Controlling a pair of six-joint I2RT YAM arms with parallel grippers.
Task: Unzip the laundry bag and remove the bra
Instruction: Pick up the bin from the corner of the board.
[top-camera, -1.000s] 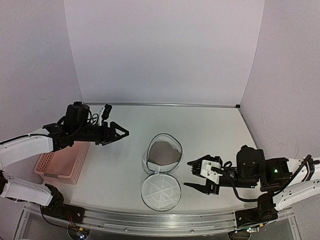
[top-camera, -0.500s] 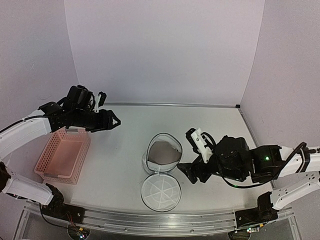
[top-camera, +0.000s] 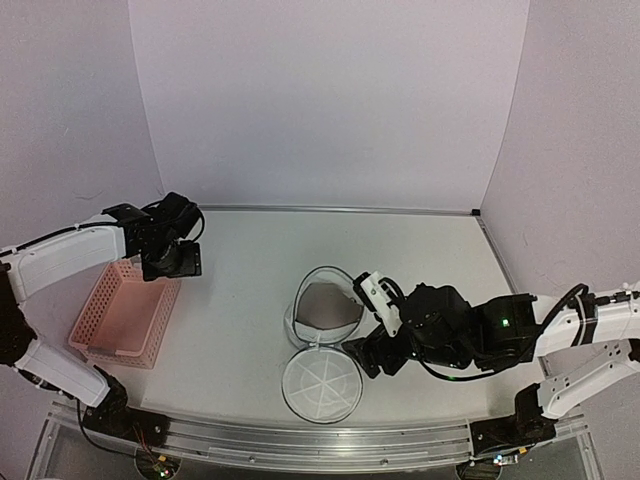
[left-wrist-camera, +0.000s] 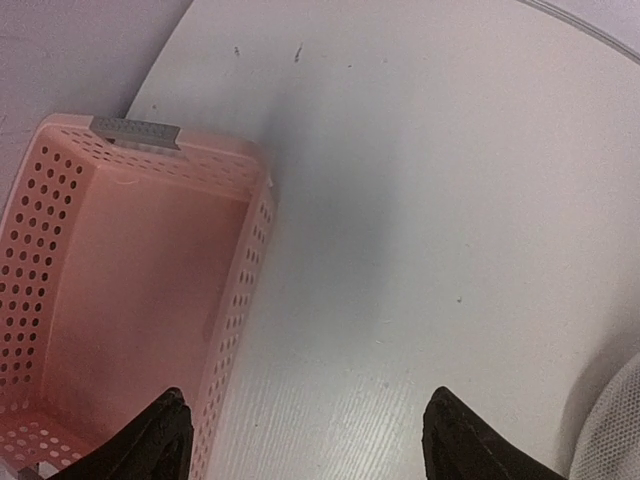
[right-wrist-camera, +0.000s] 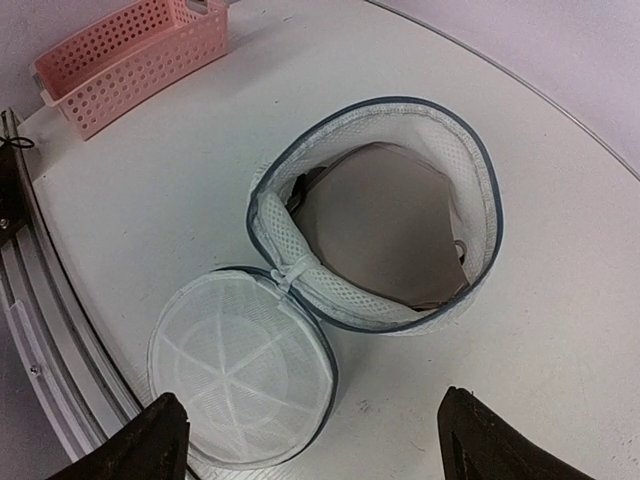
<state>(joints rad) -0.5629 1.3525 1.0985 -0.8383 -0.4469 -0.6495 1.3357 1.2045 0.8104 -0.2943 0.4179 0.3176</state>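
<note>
Plainly, the right wrist view gives what the top view only hints at: the laundry bag (right-wrist-camera: 300, 255) lies just ahead of the right gripper (right-wrist-camera: 320, 450), mouth turned up, with the bra (right-wrist-camera: 385, 225) inside as a tan cup. A dark strap shows at the inner rim on the left-finger side. From above, the bra (top-camera: 328, 305) is only a tan patch within the laundry bag (top-camera: 300, 322), just off the fingertips of the right gripper (top-camera: 368, 330). The lid (right-wrist-camera: 240, 365) lies flat, joined at the hoop, nearer the fingers than the mouth; bag and lid (top-camera: 322, 385) together run far to near. Both right fingers are spread wide, holding nothing. The left gripper (left-wrist-camera: 310, 445), also spread wide and empty, hangs over the table (left-wrist-camera: 430, 200), with the pink basket (left-wrist-camera: 245, 290) by its left finger; the laundry bag is well apart from it.
</note>
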